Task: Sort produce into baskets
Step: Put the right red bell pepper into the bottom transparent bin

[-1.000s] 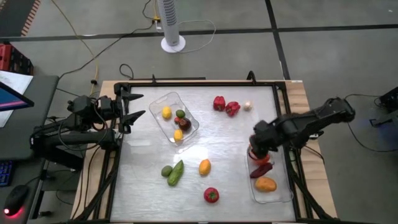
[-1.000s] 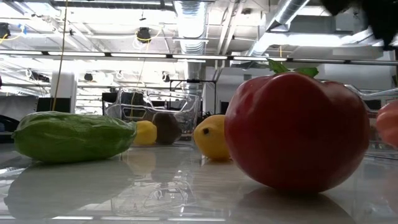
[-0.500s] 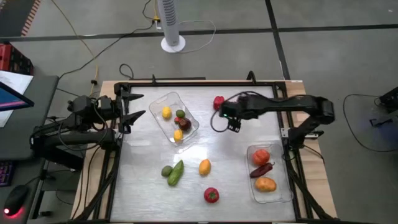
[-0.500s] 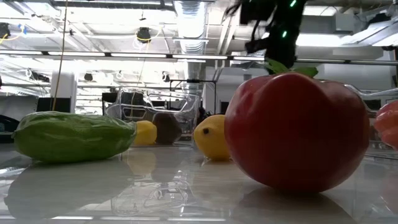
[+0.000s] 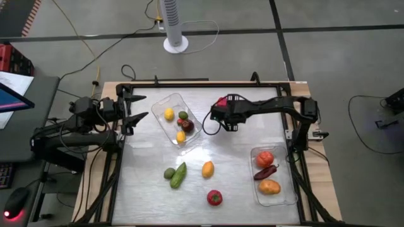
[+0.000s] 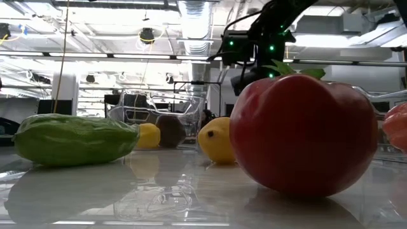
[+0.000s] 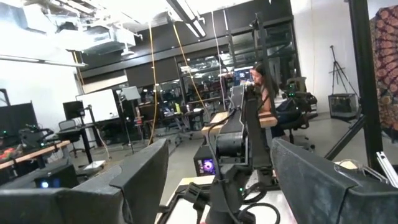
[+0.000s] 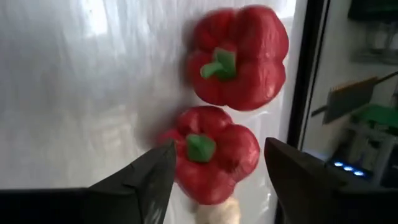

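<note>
Two red peppers lie on the table at the far middle. One (image 8: 239,56) (image 5: 221,101) shows in the high view; the other (image 8: 211,152) is hidden there under my right arm. My right gripper (image 8: 217,149) (image 5: 232,112) is open with one finger on each side of this nearer pepper. One clear basket (image 5: 189,129) at the far left holds yellow, green and dark pieces. The other basket (image 5: 287,195) at the near right holds a tomato (image 5: 264,159), a dark red piece and an orange piece. My left gripper (image 5: 136,107) (image 7: 217,186) waits open at the left edge. My right gripper slants down from the table's right, and its fingers (image 8: 152,171) flank the nearer red pepper's sides (image 8: 177,158). The pepper lies on the table with its green stem up. I cannot tell whether the fingers touch it.
A small white piece (image 8: 217,211) lies next to the flanked pepper. Loose on the near half are a cucumber (image 5: 178,175), a lime (image 5: 169,173), a yellow-orange fruit (image 5: 207,169) and a red tomato (image 5: 214,198) (image 6: 302,133). A black frame (image 5: 189,84) runs round the table.
My right gripper has left the near-right basket, where the tomato now lies, and swung toward the table's far edge and left. It has come down over the red peppers, rolling its wrist on the way.
</note>
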Motion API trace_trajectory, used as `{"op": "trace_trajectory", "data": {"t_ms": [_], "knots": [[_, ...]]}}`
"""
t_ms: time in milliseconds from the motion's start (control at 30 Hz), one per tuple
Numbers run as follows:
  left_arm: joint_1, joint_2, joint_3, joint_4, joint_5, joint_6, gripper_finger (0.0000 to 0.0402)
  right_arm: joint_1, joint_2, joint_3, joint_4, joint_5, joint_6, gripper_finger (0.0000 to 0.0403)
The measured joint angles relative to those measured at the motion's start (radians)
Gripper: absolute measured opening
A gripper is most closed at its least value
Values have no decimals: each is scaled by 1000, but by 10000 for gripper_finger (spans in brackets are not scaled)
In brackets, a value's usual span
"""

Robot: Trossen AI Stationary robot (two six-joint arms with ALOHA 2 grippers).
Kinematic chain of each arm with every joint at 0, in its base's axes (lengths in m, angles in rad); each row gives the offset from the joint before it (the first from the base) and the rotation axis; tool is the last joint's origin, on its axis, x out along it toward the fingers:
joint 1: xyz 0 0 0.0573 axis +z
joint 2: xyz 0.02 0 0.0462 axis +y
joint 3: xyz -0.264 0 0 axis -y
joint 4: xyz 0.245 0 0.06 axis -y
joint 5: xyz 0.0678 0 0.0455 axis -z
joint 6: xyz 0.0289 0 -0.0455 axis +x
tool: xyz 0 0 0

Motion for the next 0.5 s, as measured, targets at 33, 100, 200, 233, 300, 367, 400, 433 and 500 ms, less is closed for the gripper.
{"op": "trace_trajectory", "data": {"t_ms": [33, 100, 200, 233, 300, 367, 400, 433, 500], "knots": [[0, 0, 0, 0, 0, 0, 270, 0, 0, -11, 23, 2, -11, 265], [0, 0, 0, 0, 0, 0, 270, 2, -6, -45, 71, 1, -26, 259], [0, 0, 0, 0, 0, 0, 270, 3, -25, -112, 112, 5, -31, 251], [0, 0, 0, 1, 0, 0, 270, 4, -32, -135, 136, 14, -31, 248], [0, 0, 0, 2, 0, 0, 270, 12, -41, -168, 188, 28, -35, 242], [0, 0, 0, 5, -1, 0, 270, 21, -48, -195, 240, 50, -52, 235], [0, 0, 0, 7, -1, 0, 270, 25, -48, -205, 256, 51, -60, 232], [0, 0, 0, 7, -1, 0, 270, 27, -48, -212, 268, 50, -68, 228], [0, 0, 0, 10, -1, -1, 270, 30, -47, -218, 276, 50, -69, 221]]}}
